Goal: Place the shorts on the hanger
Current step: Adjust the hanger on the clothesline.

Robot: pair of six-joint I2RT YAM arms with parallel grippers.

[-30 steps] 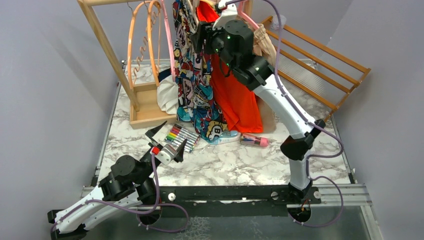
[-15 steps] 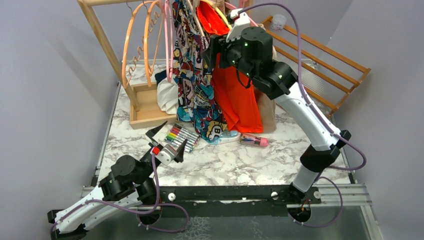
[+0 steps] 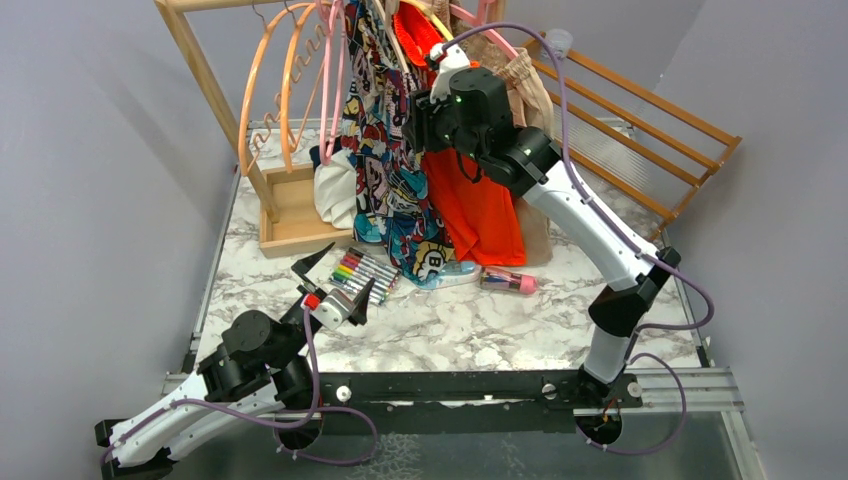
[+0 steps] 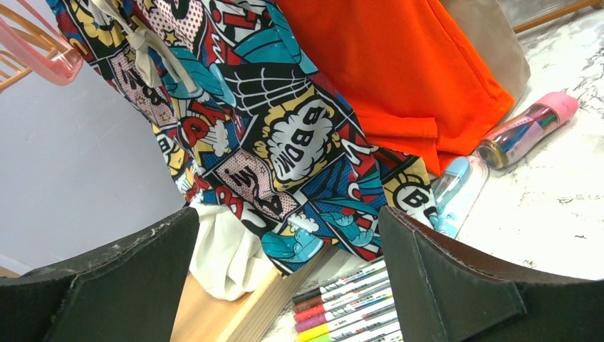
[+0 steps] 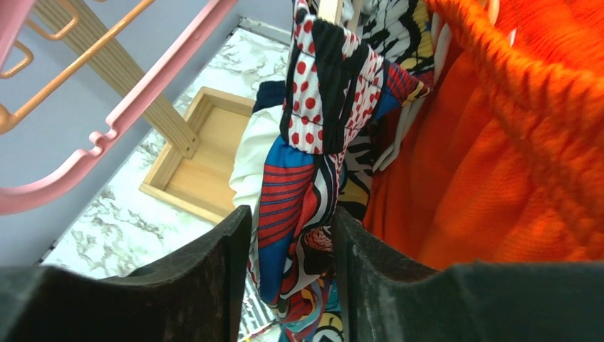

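The shorts (image 3: 385, 170) hang from the rack (image 3: 213, 90) beside orange shorts (image 3: 480, 200), the right gripper (image 5: 287, 214) narrow about their fabric, its grip impossible to tell. A wooden box (image 3: 285, 235) below has white cloth (image 3: 335, 195) over its edge; the left gripper (image 3: 338, 277) gapes wide.

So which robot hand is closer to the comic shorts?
The right one. The right gripper is up high with the shorts between its fingers; the left gripper sits low by the markers, apart from the shorts.
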